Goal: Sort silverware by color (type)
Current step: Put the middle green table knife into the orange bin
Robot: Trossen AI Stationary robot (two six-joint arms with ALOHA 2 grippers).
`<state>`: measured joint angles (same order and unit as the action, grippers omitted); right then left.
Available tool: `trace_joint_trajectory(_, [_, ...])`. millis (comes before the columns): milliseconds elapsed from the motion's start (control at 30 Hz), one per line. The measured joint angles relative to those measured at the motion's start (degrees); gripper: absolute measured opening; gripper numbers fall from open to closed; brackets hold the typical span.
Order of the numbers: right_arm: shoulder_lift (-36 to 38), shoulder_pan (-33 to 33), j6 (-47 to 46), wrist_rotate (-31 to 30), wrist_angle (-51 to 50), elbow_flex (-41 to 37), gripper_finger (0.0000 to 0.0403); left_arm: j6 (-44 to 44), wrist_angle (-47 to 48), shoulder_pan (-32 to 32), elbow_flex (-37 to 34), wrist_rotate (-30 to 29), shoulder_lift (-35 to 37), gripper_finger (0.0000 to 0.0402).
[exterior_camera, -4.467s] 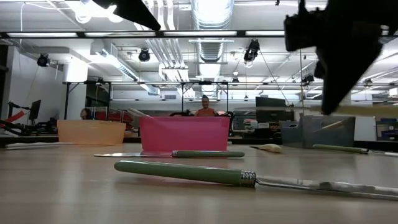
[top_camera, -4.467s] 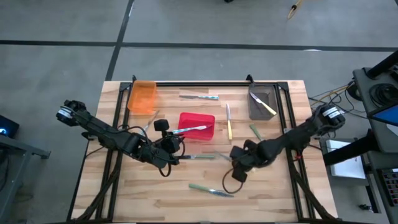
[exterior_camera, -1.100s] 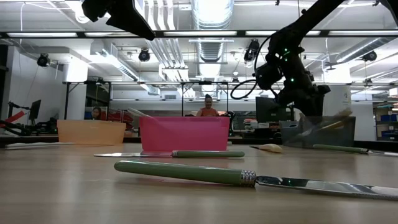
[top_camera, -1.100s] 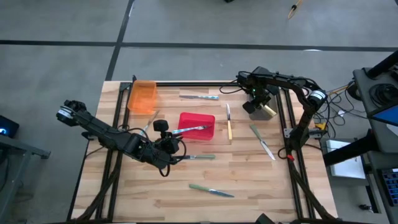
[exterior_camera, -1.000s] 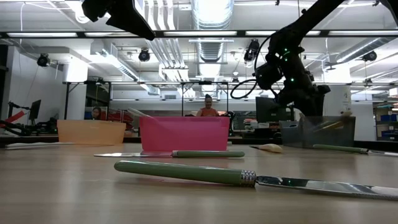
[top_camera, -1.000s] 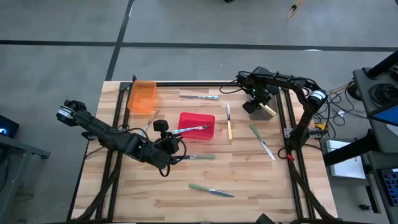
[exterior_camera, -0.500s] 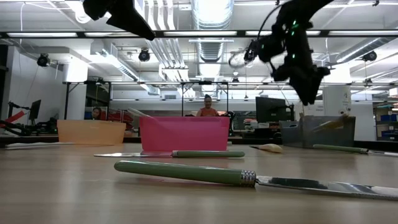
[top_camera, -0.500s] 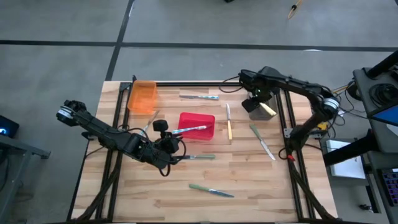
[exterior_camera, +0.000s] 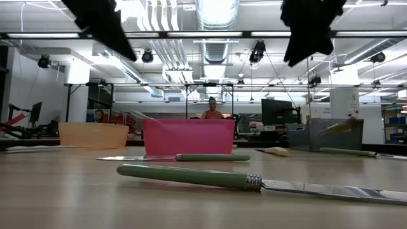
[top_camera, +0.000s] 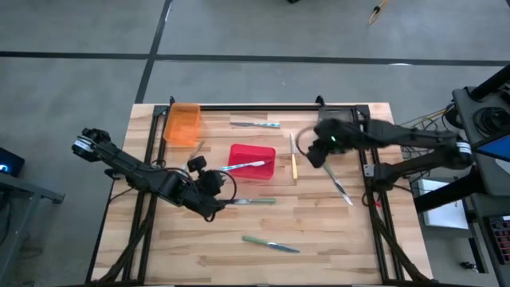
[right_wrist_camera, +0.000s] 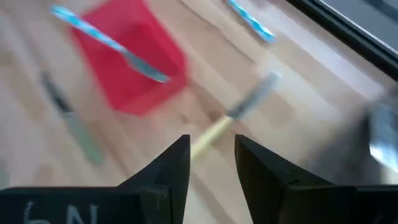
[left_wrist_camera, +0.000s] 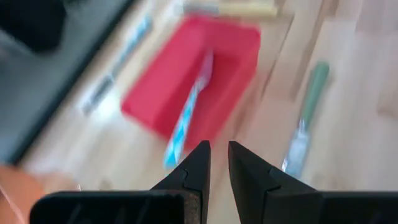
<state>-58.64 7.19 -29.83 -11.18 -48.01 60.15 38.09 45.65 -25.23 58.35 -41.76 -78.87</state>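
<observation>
The silverware lies spread over the table. A blue utensil point(top_camera: 243, 166) rests across the red bin point(top_camera: 253, 159), its handle over the rim and its blade inside. On the wood lie another blue one point(top_camera: 255, 123), a yellow one point(top_camera: 293, 162) and green ones point(top_camera: 255, 202) point(top_camera: 336, 182) point(top_camera: 271, 244). My left gripper point(top_camera: 219, 182) hovers near and left of the red bin, a narrow empty gap between its fingers point(left_wrist_camera: 202, 163). My right gripper point(top_camera: 312, 153) hangs open and empty above the yellow utensil point(right_wrist_camera: 214, 134).
An orange bin point(top_camera: 182, 123) stands at the far left. At the far right stands a grey bin point(exterior_camera: 324, 135) with a yellow piece in it, partly under my right arm in the high view. A small utensil point(top_camera: 195, 149) lies near the orange bin. People show in the room beyond.
My right gripper has left the grey bin, risen and swung toward the table's middle, now above the yellow utensil beside the red bin. My left gripper has rolled about its wrist and tipped downward, staying near the red bin. A yellow utensil has gone into the grey bin; no other has moved.
</observation>
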Motion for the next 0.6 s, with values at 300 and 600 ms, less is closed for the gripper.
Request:
trace_joint_trajectory(300, [4.1, -14.2, 0.4, -3.7, 14.8, -9.0, 0.0097, 16.4, 14.7, 1.4, 0.0, 9.5, 0.0, 0.0039])
trace_joint_trajectory(600, [0.2, -23.0, 0.3, -4.0, 27.7, -16.0, 0.0075, 18.3, 18.3, 3.0, 0.0, 15.6, 0.0, 0.0039])
